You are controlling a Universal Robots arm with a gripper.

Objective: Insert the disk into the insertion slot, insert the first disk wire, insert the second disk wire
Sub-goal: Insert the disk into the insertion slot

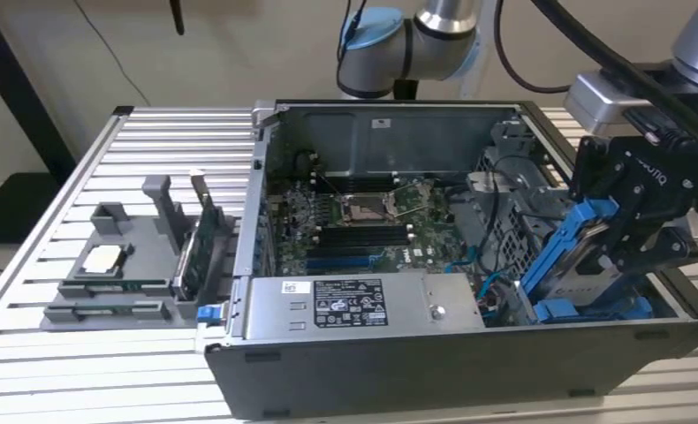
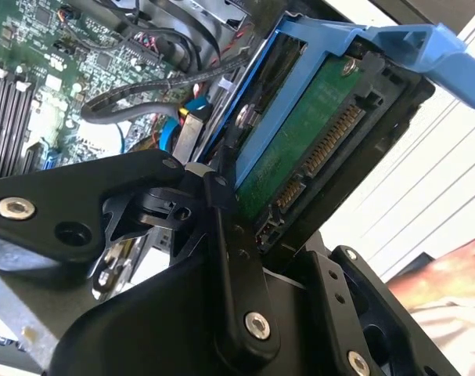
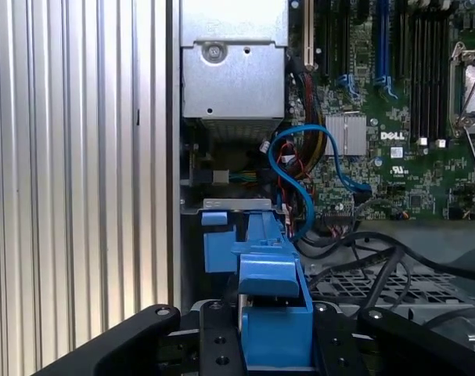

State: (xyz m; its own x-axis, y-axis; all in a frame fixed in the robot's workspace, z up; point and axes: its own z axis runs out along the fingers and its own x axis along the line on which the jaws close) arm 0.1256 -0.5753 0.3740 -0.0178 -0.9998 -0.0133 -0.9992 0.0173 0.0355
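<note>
One disk (image 1: 575, 265) is gripped firmly by the part-open black jaws at the end of the arm. It is held steeply tilted over the end of an open computer case (image 1: 443, 362) that lies toward the exterior view's right. Its lower end is dipped inside the case, close above the insertion slot (image 3: 218, 249). In the first wrist view the slot is seen as a dark metal bay with bright blue tabs. Whether the disk is touching the slot's rails cannot be told. The case is set on a slatted metal desk (image 1: 42, 371).

The step in hand is judged to be the seating of the disk. It is likely done best if the tilt is first matched to the slot, so that the long edges of the frame are lined up with the blue rails. Pressure is best applied evenly along the slot, since a plastic frame can be expected to bind if it is skewed. A blue cable (image 3: 300, 176) and a bundle of black cables (image 3: 378, 266) lie near the slot and should be kept from being pinched.

The disk is flat and is clipped in a bright blue plastic frame. In the second wrist view its underside is shown as a green circuit board with a row of gold contacts at one end.
</note>
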